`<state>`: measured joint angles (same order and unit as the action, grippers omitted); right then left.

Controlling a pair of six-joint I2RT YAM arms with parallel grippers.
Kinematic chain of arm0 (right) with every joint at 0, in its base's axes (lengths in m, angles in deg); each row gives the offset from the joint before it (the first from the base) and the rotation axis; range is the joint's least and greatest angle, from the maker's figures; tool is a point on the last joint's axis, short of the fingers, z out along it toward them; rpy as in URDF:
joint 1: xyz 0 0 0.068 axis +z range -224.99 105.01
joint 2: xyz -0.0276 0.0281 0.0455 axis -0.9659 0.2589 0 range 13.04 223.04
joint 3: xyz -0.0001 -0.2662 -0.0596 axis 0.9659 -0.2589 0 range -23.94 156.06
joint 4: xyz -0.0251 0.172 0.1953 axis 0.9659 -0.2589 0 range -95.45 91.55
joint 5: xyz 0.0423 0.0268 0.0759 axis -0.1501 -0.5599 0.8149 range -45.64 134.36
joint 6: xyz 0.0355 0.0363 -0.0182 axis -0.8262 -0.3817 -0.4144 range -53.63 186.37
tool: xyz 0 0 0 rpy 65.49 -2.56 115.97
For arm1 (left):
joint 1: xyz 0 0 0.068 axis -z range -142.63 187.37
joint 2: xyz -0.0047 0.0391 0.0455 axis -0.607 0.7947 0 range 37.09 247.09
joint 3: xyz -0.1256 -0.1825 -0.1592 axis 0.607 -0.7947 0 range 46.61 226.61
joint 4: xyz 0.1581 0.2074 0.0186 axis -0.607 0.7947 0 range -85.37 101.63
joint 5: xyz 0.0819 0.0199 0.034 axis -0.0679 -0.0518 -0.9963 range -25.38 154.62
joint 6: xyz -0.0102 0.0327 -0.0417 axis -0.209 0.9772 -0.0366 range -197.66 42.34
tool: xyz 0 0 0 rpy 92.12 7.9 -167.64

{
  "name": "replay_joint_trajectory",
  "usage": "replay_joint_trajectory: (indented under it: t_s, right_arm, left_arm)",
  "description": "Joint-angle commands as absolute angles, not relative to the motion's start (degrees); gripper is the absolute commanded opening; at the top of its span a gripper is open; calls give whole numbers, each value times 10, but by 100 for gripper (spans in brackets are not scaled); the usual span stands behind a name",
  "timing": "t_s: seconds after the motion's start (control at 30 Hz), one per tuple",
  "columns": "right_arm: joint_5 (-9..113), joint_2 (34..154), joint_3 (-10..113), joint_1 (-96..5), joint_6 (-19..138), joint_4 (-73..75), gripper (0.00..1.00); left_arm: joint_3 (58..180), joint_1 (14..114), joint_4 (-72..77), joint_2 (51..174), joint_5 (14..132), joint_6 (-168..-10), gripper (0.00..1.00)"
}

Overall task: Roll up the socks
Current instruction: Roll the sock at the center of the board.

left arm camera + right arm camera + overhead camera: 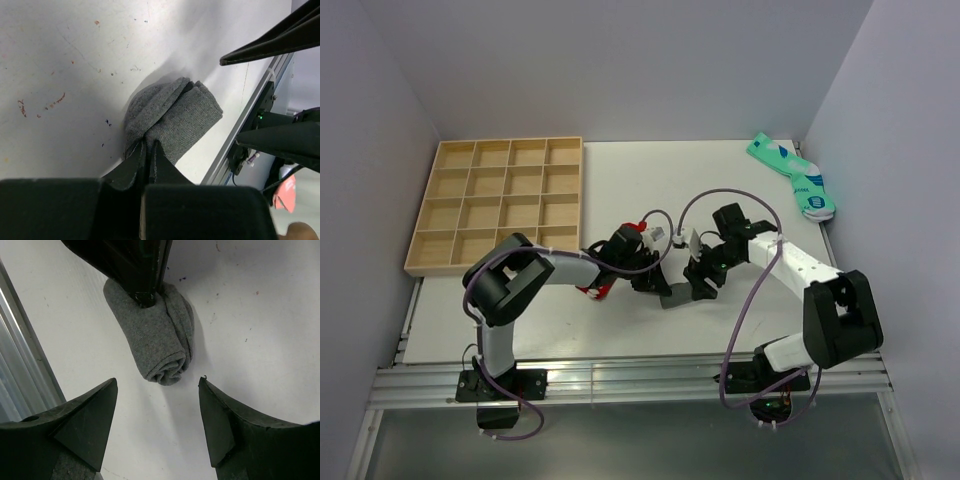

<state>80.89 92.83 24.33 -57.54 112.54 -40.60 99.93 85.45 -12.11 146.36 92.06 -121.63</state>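
On table (pixel 650 180), rolled grey sock (pixel 155 345)

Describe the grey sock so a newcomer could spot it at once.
On the white table, look near the front edge, between the arms. The grey sock lies there as a tight roll, pinched by the left gripper. Unlike the flat mint-green socks in the far right corner, it is plain dark grey.

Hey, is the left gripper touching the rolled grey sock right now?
Touching. The left wrist view shows the left gripper shut, its fingertips pinching the edge of the grey sock.
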Motion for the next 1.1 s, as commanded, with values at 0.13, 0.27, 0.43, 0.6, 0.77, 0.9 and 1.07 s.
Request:
replay_joint_trajectory:
  t_s: [0.13, 0.27, 0.43, 0.6, 0.77, 0.9, 1.07]
  right_arm:
    - [818, 980, 276, -579, 1117, -398, 73]
    - [828, 1016, 303, -579, 1093, -392, 73]
    - [831, 1033, 317, -579, 1055, -373, 73]
    - [829, 1073, 344, -579, 1036, -385, 74]
    - [831, 1098, 351, -578, 1028, -387, 74]
    - [836, 1109, 358, -577, 1028, -396, 73]
    - [839, 1123, 359, -572, 1028, -404, 71]
  left_arm:
    - [1051, 845, -17, 1498, 958, -1158, 0]
    - [1073, 844, 3, 1512, 968, -1144, 0]
    - [1093, 842, 18, 1522, 973, -1132, 0]
    - [1094, 840, 12, 1526, 974, -1135, 0]
    - [1093, 840, 3, 1528, 972, -1140, 0]
    - [1096, 840, 0, 1530, 971, -1145, 0]
    - [1095, 840, -19, 1532, 964, -1163, 0]
